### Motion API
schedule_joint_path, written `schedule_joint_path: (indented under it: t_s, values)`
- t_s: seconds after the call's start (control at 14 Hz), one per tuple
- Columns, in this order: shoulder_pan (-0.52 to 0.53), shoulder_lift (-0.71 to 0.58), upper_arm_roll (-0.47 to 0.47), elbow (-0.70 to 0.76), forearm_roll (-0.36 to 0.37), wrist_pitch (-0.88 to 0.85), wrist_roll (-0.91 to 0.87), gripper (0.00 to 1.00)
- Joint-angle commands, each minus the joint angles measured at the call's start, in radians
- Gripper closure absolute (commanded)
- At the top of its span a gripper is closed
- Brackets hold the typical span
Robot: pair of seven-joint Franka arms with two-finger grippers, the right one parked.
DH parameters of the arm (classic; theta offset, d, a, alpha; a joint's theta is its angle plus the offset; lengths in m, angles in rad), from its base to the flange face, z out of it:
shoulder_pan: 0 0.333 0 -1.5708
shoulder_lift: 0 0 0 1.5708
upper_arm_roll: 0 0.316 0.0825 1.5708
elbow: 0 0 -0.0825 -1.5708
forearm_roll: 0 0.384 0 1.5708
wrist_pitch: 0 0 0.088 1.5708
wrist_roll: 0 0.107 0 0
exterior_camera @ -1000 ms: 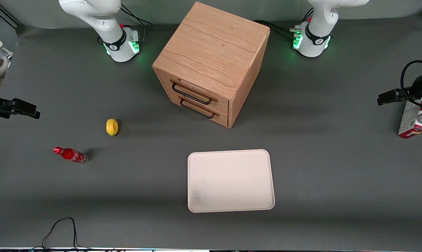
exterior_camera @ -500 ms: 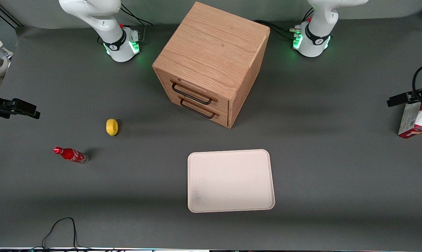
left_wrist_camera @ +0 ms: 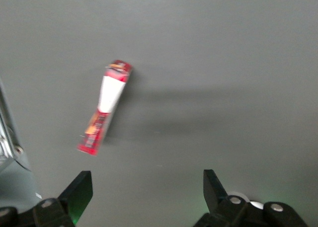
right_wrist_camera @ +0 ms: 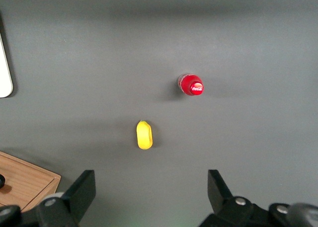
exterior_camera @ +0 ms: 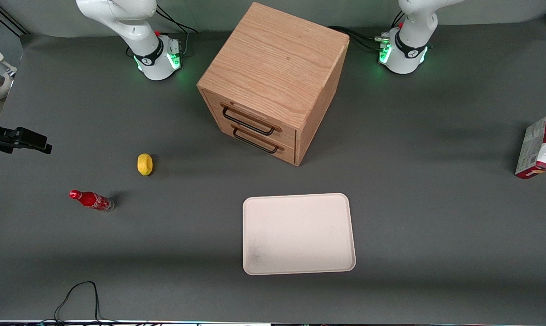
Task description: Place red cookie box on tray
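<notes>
hovering above the table, our gripper [left_wrist_camera: 144, 194] has its fingers spread wide with nothing between them. we see the red cookie box [exterior_camera: 536, 147] standing on the bare table at the working arm's end, well apart from the tray [exterior_camera: 298, 233], which lies in front of the wooden drawer cabinet [exterior_camera: 273, 81].

Dark grey table [exterior_camera: 417, 217], oak two-drawer cabinet [exterior_camera: 273, 81], soft shadows
</notes>
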Motion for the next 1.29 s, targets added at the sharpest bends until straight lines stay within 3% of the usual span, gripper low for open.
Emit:
schedule_joint_path:
  t_s: [0.0, 0.5, 0.86, 1.21]
  values:
    - [0.064, 0.035, -0.01, 0.016, 0.065, 0.064, 0.195, 0.0]
    - [0.097, 0.098, -0.012, 0.002, 0.096, 0.133, 0.264, 0.0]
    - [0.12, 0.086, -0.012, -0.162, 0.088, 0.285, 0.41, 0.0]
    - [0.15, 0.074, -0.013, -0.34, 0.079, 0.461, 0.447, 0.0]
